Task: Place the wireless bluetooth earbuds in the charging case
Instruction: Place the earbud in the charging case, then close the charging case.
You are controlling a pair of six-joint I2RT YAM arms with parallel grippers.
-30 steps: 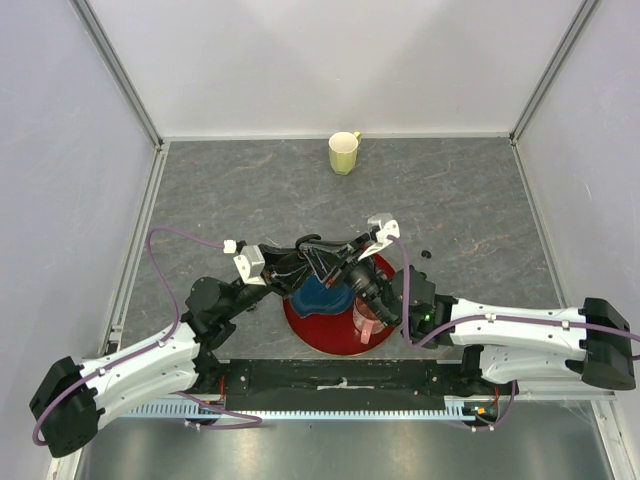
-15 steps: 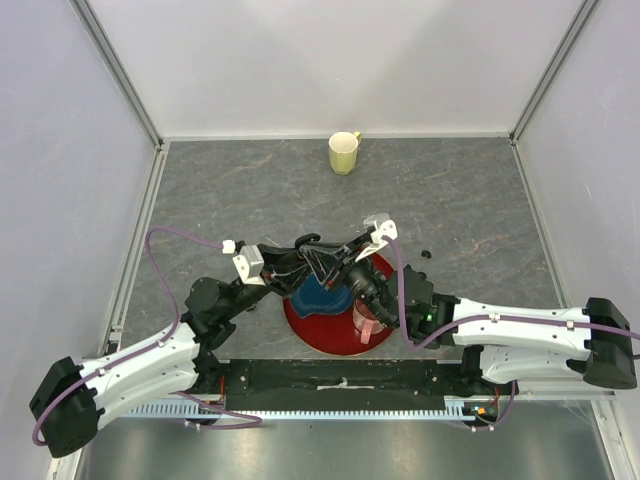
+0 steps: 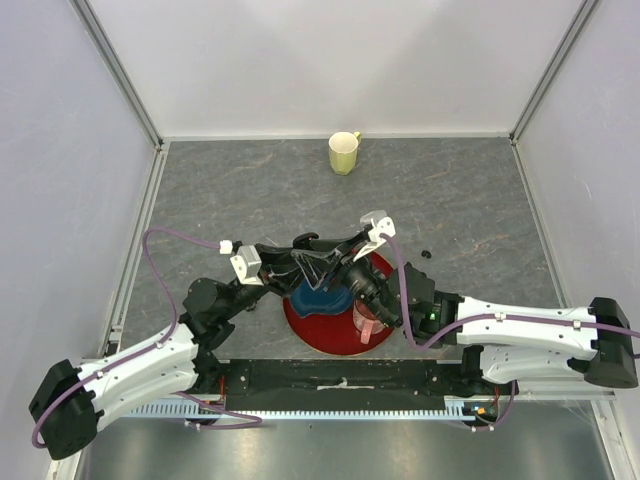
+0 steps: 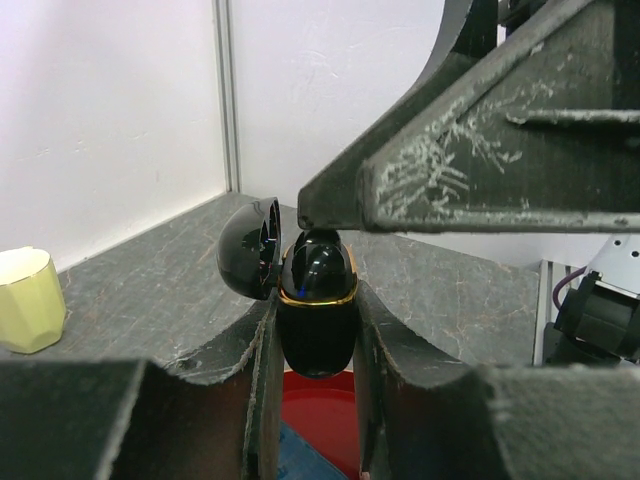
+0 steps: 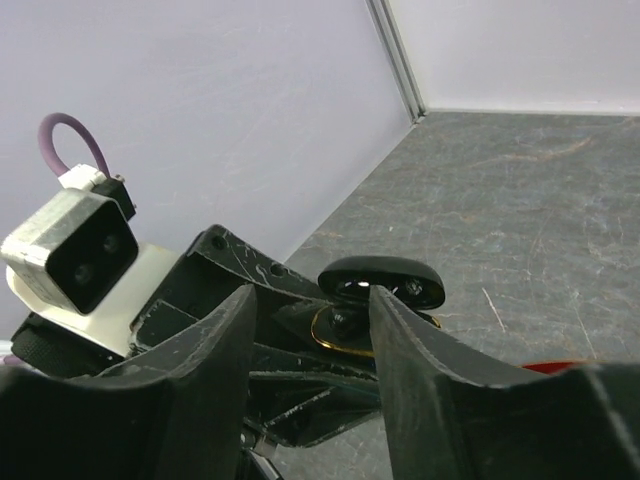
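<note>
From above, the left arm (image 3: 150, 365) and right arm (image 3: 520, 325) meet over a red plate (image 3: 335, 338) near the front of the grey surface (image 3: 230, 190). A blue piece (image 3: 315, 297) lies on the plate. A yellow mug (image 3: 344, 152) stands well apart at the back. 2 black specks (image 3: 426, 254) lie on the surface right of the plate, too small to identify.

In the left wrist view, the left hand (image 4: 315, 300) is clenched on the black case (image 4: 315, 340), held upright above the plate. Its lid (image 4: 250, 258) is swung open to the left. Glossy black earbuds (image 4: 318, 268) sit in the case just above its gold rim; how many, I cannot tell. A scuffed finger (image 4: 470, 170) of the right arm reaches in from the right, its tip just over them.

In the right wrist view, the right hand (image 5: 312, 300) is released, its 2 fingers apart with nothing pinched between them. The lid and gold rim show through the gap, just past the tips. The left arm's camera (image 5: 75, 250) sits to the left.
</note>
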